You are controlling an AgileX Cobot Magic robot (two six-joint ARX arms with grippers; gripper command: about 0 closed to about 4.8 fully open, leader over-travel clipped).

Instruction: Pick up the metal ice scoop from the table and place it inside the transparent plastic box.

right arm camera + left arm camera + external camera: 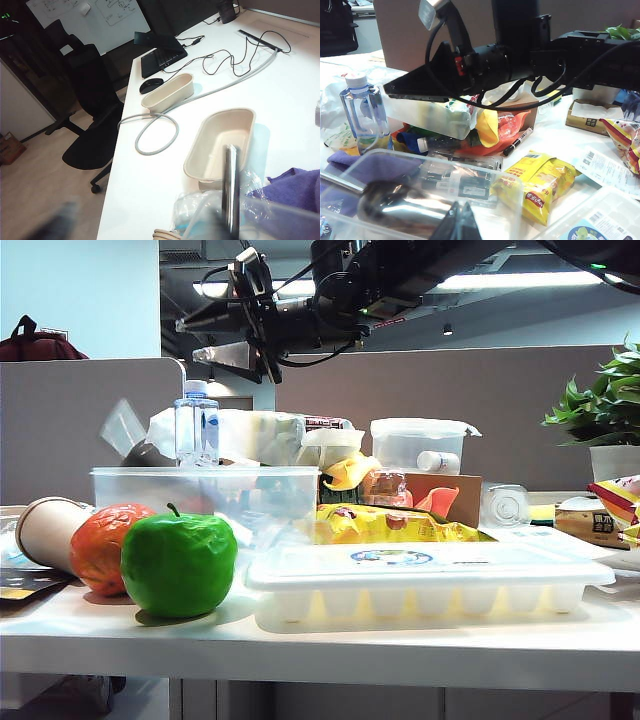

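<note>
The metal ice scoop (pixel 402 210) is still in the left gripper, tilted with its end above the rim of the transparent plastic box (pixel 200 474) – so it is not yet where it should go. The right gripper (pixel 188 340) hangs high over the box with its jaws wide and nothing between them, out of the way. The left gripper (pixel 457 222) is held high above the box – its jaws are closed on the scoop

The left gripper (pixel 454 227) is cut off at six o'clock, its jaws on the scoop. Above the walls of the transparent plastic box (pixel 435 175), motion blurs the metal ice scoop (pixel 405 210). The right gripper's (pixel 55 220) fingers blur at seven o'clock.
</note>
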